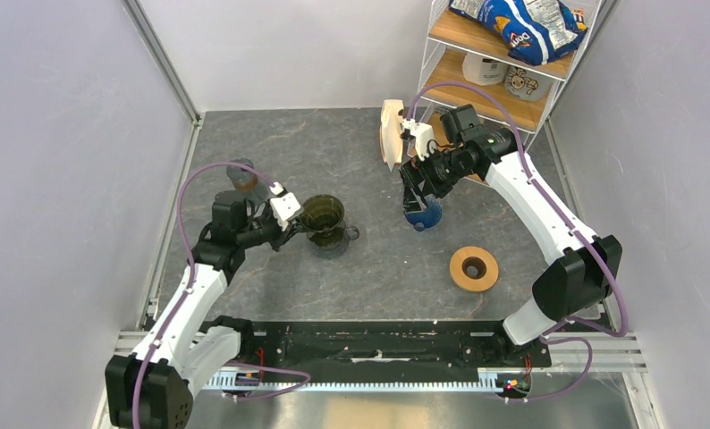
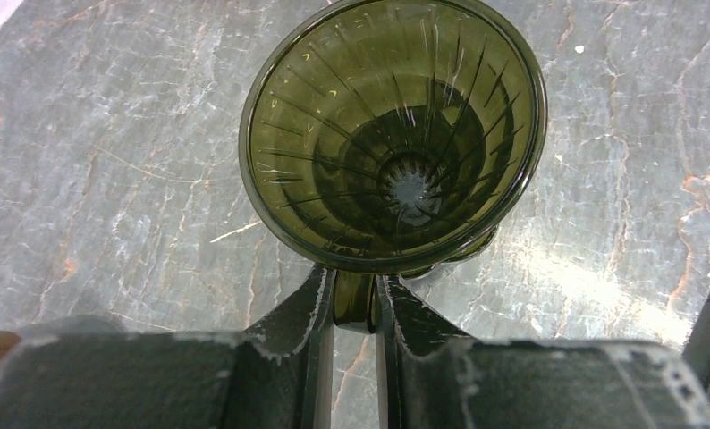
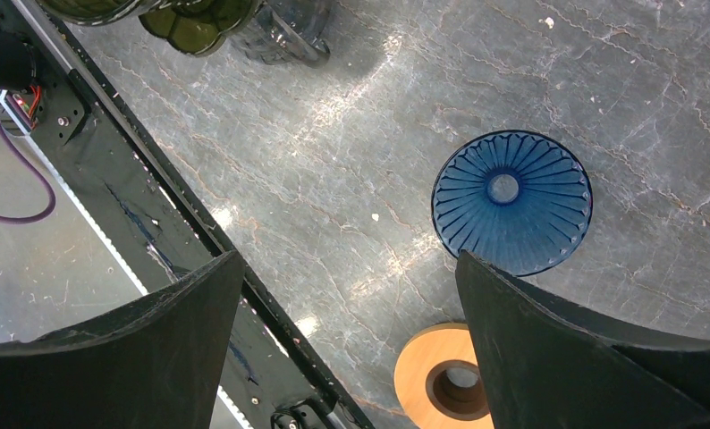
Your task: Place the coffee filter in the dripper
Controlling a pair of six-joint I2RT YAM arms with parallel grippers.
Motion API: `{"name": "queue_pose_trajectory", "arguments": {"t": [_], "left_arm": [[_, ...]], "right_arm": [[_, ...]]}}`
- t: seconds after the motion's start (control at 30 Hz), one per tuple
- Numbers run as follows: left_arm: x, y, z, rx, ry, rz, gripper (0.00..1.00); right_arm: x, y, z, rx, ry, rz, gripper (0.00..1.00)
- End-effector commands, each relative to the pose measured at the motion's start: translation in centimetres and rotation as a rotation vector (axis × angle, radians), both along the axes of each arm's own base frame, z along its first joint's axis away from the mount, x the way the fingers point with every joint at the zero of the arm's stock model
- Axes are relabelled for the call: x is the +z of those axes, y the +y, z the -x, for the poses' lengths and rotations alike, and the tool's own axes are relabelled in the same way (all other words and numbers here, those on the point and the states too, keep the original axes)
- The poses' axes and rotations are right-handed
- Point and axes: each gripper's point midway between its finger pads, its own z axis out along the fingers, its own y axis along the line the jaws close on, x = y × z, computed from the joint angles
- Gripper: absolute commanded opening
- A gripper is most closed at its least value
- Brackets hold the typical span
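The empty dripper [image 2: 394, 134] is clamped by its handle in the left gripper [image 2: 355, 288]; the right gripper [image 3: 349, 268] is spread, nothing held. No coffee filter is fetched yet.

The dripper [image 1: 322, 214] is held above the surface [image 1: 369, 268] left of centre, the ribbed cone [image 1: 423, 216] to its right. The ring [image 1: 474, 268] lies nearer and right of the cone; the filter stack [image 1: 390, 132] stands behind it, by the shelf [image 1: 450, 89].

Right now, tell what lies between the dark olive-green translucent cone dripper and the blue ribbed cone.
Only bare grey stone tabletop, in the top view, between the olive-green dripper and blue ribbed cone.
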Motion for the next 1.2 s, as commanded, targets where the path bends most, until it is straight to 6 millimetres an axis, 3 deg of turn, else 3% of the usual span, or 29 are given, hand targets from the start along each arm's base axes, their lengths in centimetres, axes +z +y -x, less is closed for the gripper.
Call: {"name": "queue_pose_trajectory", "arguments": {"t": [0.0, 0.3, 1.17], "left_arm": [[1.9, 0.2, -1.6, 0.018, -0.127, -0.008, 0.02], [3.1, 0.4, -2.5, 0.033, -0.198, -0.017, 0.02], [0.2, 0.1, -1.2, -0.033, -0.129, -0.05, 0.02]], "right_arm": [[1.5, 0.3, 0.2, 0.012, -0.041, -0.028, 0.97], [1.2, 0.2, 0.5, 0.016, -0.035, -0.024, 0.97], [1.1, -0.2, 0.8, 0.018, -0.036, -0.009, 0.97]]}}
